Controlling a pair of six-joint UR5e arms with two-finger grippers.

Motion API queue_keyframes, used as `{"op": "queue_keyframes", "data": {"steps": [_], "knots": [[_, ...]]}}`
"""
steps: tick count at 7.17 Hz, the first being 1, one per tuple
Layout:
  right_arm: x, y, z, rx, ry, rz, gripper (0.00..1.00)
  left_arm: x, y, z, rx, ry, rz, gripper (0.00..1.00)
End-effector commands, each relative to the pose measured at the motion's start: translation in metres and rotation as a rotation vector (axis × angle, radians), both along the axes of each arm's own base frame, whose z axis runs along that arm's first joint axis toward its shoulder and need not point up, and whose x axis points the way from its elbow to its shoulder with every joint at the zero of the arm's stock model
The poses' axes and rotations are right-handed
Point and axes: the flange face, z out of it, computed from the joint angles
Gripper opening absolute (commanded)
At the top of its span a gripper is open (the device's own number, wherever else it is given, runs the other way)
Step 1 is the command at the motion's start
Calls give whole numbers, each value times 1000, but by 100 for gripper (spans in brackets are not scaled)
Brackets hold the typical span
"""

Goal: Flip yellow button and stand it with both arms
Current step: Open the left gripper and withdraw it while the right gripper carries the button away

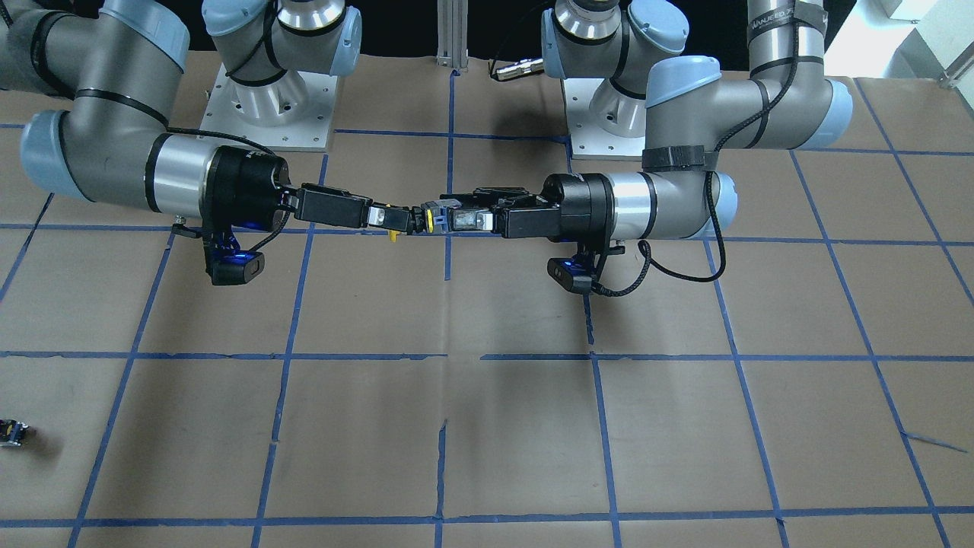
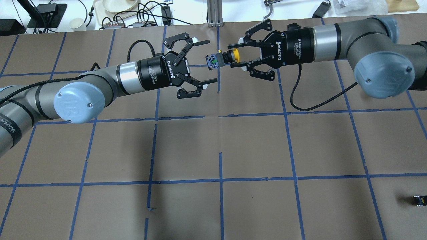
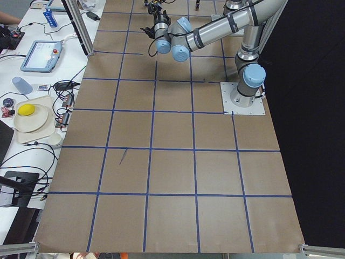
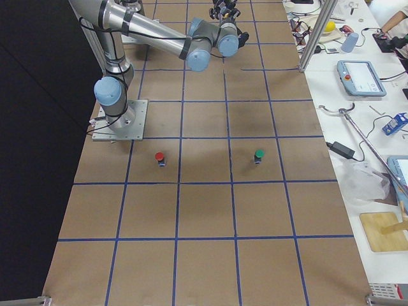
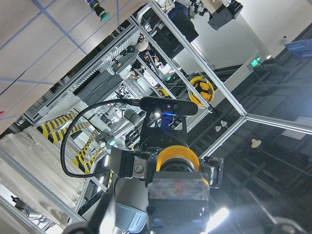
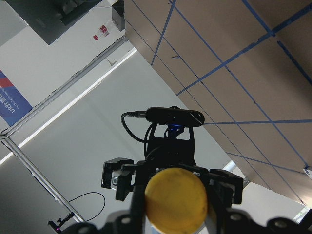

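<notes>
The yellow button (image 2: 230, 56) hangs in mid-air, lying sideways between my two grippers. Its yellow cap points at my right gripper (image 2: 232, 55), whose fingers are closed on the cap end. Its black-and-grey body (image 2: 212, 62) points at my left gripper (image 2: 210, 61), whose fingers stand wide open on either side of the body without touching it. In the front view the button (image 1: 430, 219) sits between the right gripper (image 1: 403, 221) and the left gripper (image 1: 445, 213). The left wrist view shows its base (image 5: 178, 190); the right wrist view shows its cap (image 6: 175, 200).
A red button (image 4: 159, 157) and a green button (image 4: 258, 155) stand on the brown table with blue tape lines (image 2: 220, 140). A small dark switch block (image 2: 418, 200) lies near the table's front right. Cables and dishes lie beyond the far edge.
</notes>
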Motion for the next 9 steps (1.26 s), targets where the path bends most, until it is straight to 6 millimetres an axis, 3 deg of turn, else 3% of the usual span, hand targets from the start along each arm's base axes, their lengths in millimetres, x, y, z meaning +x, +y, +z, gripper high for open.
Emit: {"op": "queue_keyframes", "data": {"steps": [1,3,4,5,6,7,8,9], "knots": [[-5,-2,7,-14,29,-1,36,10,0,9,-63,-159,-88,95],[-22,-11,22,-43,171,14,36,39,-21,31,-74,-476,-34,96],[-31,-11,33,-83,334,53,36,47,-26,31,-104,-632,9,97],[-36,1,43,-115,488,89,36,60,-35,37,-127,-796,34,96],[-45,12,45,-184,638,138,36,75,-51,53,-156,-953,60,97],[-57,17,42,-226,770,203,36,82,-62,57,-164,-1040,22,96],[-72,18,36,-254,877,262,35,102,-61,65,-279,-1265,-153,97],[-93,19,32,-270,991,327,34,120,-37,91,-359,-1434,-424,99]]}}
